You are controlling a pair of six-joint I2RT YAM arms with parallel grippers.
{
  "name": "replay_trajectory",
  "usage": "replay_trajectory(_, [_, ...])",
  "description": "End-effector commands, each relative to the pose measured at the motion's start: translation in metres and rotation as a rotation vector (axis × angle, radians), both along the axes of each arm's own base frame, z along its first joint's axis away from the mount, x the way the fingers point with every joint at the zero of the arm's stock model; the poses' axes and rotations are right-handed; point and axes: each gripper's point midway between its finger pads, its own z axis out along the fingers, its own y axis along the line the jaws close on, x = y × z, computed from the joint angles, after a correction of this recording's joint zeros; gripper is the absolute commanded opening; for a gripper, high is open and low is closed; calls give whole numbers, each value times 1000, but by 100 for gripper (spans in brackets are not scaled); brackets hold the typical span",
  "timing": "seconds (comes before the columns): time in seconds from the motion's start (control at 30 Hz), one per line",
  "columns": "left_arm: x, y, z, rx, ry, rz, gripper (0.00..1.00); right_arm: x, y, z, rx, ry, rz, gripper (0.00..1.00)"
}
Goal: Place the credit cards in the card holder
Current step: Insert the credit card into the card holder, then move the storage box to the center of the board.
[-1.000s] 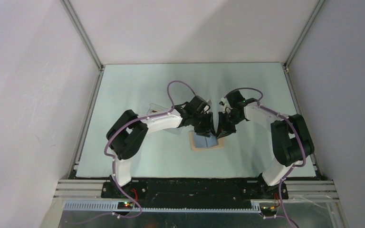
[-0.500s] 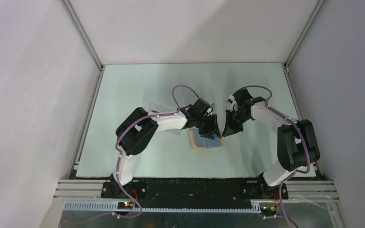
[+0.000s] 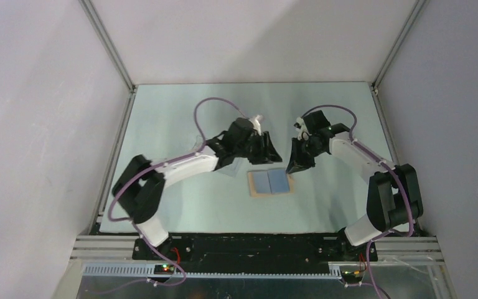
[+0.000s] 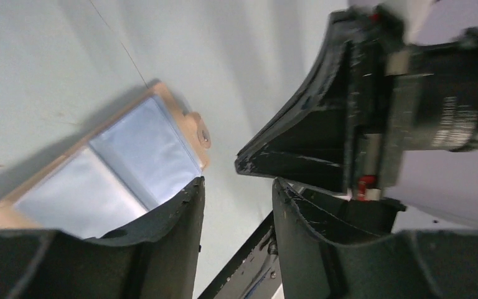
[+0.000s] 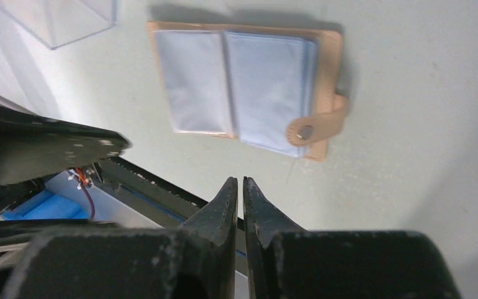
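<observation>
the card holder [image 3: 271, 184] lies open and flat on the table [image 3: 180, 112], blue pockets up, with its snap strap [image 5: 314, 128] folded over one short edge. no credit card shows in any view, in a hand or loose, so i cannot tell whether any sit in the pockets. i judge this a gap between steps, with the holder laid ready. the next move calls for finding a card, perhaps at the clear box [image 5: 56, 22] just left of the holder, taking it by an edge and sliding it level into a pocket mouth. both arms reach in bent, wrists tipped down, hovering just beyond the holder's far edge. the left gripper [image 4: 238, 184] is near the middle of the table, fingers part-way apart and empty. the right gripper [image 5: 239, 180] is just to the right of it, fingers all but together, nothing in the slit.
</observation>
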Motion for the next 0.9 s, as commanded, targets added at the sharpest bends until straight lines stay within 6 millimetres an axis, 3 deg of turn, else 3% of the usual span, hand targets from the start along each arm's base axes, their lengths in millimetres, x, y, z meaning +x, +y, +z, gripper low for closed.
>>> replay_trajectory(0.0, [29, 44, 43, -38, -158, 142, 49, 17, 30, 26, 50, -57, 46, 11])
replay_trajectory(0.07, [35, 71, 45, -31, -171, 206, 49, 20, 45, 31, 66, -63, 71, 13])
replay_trajectory(0.1, [40, 88, 55, -42, -193, 248, 49, 19, 54, 30, 74, -55, 89, 14])
replay_trajectory(0.13, [40, 101, 46, -13, -190, 274, 49, 24, 61, 37, 87, -72, 99, 14])
replay_trajectory(0.17, [43, 120, 50, 2, -196, 312, 49, 21, 71, 34, 89, -58, 120, 16])
replay_trajectory(0.5, [49, 281, 19, 454, -223, 608, 50, 35, 178, 73, 212, -108, 275, 24])
replay_trajectory(0.53, [53, 292, 20, 486, -232, 618, 50, 33, 188, 68, 214, -89, 287, 26])
replay_trajectory(0.57, [52, 301, 13, 536, -215, 610, 50, 38, 197, 78, 233, -113, 294, 28])
replay_trajectory(0.6, [57, 308, 10, 559, -197, 619, 50, 38, 204, 72, 230, -92, 299, 29])
replay_trajectory(0.63, [60, 312, 11, 578, -187, 611, 50, 42, 211, 80, 245, -109, 302, 29])
replay_trajectory(0.67, [61, 320, -2, 609, -136, 612, 50, 43, 215, 72, 243, -88, 300, 31])
replay_trajectory(0.7, [66, 321, 0, 605, -130, 606, 49, 47, 219, 76, 252, -96, 299, 31])
replay_trajectory(0.73, [68, 326, -13, 631, -82, 600, 49, 48, 221, 70, 248, -82, 296, 32])
replay_trajectory(0.87, [82, 336, -30, 695, -22, 594, 48, 52, 225, 61, 244, -59, 292, 34])
